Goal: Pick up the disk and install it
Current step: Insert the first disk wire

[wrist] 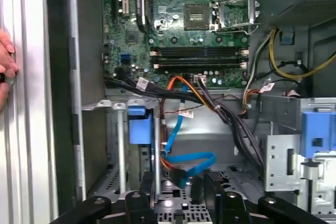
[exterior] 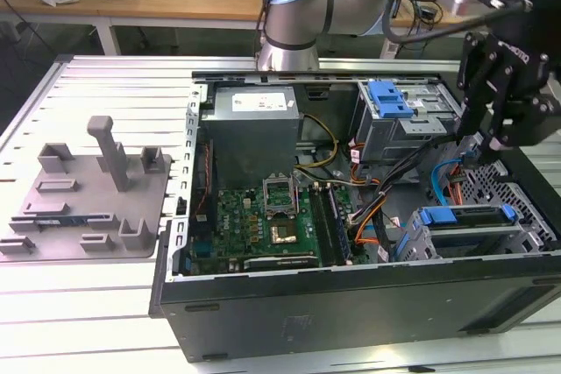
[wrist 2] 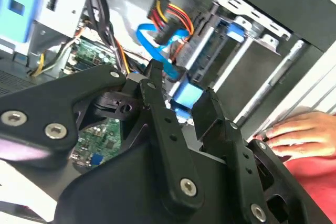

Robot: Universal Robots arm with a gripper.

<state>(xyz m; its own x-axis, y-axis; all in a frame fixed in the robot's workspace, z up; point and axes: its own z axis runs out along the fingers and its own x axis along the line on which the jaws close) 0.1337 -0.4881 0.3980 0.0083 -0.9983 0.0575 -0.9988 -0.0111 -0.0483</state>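
The disk [exterior: 465, 216], edged in bright blue, lies in the drive cage at the computer case's corner on the exterior view's right. Its blue end [wrist: 137, 127] faces out of the cage in the first wrist view. In the second wrist view a blue part of it [wrist 2: 187, 100] shows between the fingers. My black gripper [exterior: 479, 151] hangs just above and behind the cage, inside the case. It is open, and both wrist views show its two fingers [wrist 2: 157, 90] apart with nothing held. The gripper [wrist: 178, 187] points down at the perforated case floor beside a blue cable.
The open case [exterior: 351, 295] holds a motherboard [exterior: 263, 216], a power supply [exterior: 254, 124], cable bundles and a second cage with a blue latch [exterior: 388, 98]. A grey fixture plate [exterior: 88, 208] with posts lies at the exterior view's left. A person's hand [wrist 2: 294, 132] is over the table beside the case.
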